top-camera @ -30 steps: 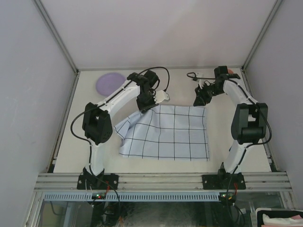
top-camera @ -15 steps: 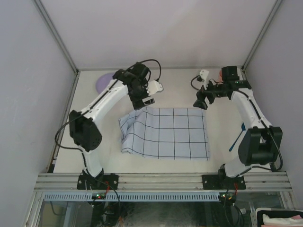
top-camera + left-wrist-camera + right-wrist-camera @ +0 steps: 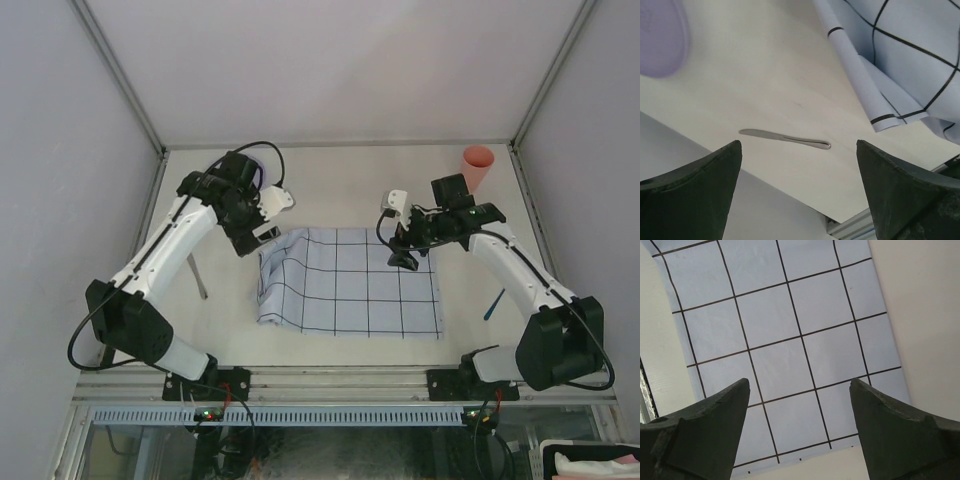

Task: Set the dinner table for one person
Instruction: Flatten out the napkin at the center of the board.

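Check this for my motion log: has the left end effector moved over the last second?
Yes. The left end effector has swung left, toward the table's left rail, away from the cloth.

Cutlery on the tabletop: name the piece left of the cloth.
The slim silver metal knife; the thin blue utensil lies right of the pale grid-patterned cloth.

Count: dinner table (image 3: 350, 190), 1. Gridded cloth (image 3: 350, 280), 1, centre of frame. Purple plate (image 3: 660, 35), 1, upper left. Knife (image 3: 785, 139), 1. Pink cup (image 3: 478, 165), 1, upper right. Thin blue item (image 3: 493, 303), 1, right; kind unclear.
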Motion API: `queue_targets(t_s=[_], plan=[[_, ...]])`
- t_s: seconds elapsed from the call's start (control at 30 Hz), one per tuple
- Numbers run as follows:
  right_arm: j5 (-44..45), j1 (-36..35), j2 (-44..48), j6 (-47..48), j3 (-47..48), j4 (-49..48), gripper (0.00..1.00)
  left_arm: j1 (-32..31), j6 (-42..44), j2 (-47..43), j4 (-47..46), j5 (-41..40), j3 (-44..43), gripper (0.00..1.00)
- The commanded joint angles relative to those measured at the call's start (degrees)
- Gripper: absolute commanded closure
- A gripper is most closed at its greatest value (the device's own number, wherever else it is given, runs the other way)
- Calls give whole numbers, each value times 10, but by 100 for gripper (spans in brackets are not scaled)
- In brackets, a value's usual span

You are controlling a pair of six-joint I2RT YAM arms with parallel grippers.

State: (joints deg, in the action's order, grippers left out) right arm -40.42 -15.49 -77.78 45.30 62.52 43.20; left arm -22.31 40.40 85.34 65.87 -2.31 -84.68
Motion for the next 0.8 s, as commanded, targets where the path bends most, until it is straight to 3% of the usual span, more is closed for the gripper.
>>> queue_targets(t_s=[0.0,0.43,0.6,0.77], plan=[[13,-5,26,-18,9,-24,19,2,-29,5,12,71,-17,0],[37,-12,61,-15,-38,-36,17,1,-203,45,28,176,-100,0],[41,-12,74,-11,-48,-37,17,-1,-247,72,16,193,-72,1],[45,-11,91,-6,-62,-40,17,-16,-268,63,-12,155,-15,3]])
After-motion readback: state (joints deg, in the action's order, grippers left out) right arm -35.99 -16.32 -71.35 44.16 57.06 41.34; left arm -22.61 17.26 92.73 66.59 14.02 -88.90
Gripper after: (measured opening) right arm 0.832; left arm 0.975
